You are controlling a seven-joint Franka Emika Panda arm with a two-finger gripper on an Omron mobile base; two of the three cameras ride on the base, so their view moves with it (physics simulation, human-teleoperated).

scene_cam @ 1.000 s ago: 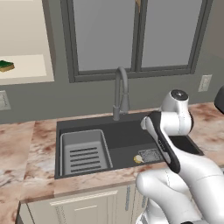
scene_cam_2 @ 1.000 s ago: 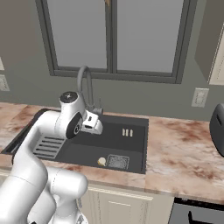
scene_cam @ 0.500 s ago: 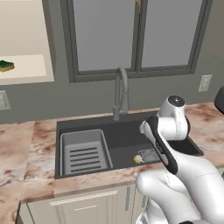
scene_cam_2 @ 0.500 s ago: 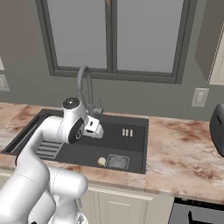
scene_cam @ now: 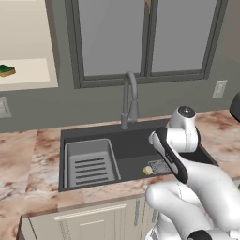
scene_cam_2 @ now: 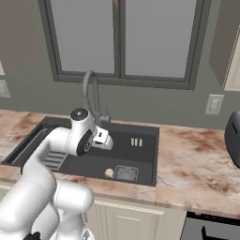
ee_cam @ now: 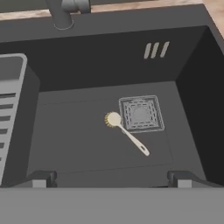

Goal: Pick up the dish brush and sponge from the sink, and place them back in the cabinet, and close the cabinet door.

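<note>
The dish brush (ee_cam: 128, 135) lies flat on the floor of the black sink (ee_cam: 78, 144), its cream round head next to the square drain grate (ee_cam: 141, 113). It also shows as a pale dot, the brush (scene_cam: 148, 170) (scene_cam_2: 109, 173), near the basin's front wall. My gripper (ee_cam: 112, 180) (scene_cam_2: 106, 141) hangs open above the basin, pointing down, with the brush lying ahead between the fingertips (ee_cam: 43, 178) and well apart from them. The green-topped sponge (scene_cam: 6, 70) rests on the shelf of the open cabinet (scene_cam: 33, 75) at the upper left. The cabinet door is out of view.
A grey arched faucet (scene_cam: 129, 98) rises behind the sink, and a ribbed drainer tray (scene_cam: 90, 164) fills its left part. Marble counter (scene_cam_2: 197, 164) runs on both sides. A dark appliance (scene_cam_2: 233, 140) stands at the far right. The window (scene_cam: 145, 37) is behind.
The arm's wrist has dropped a little toward the sink, carrying the hand lower over the basin. The jaws stay open; the brush and the sponge have not moved.
</note>
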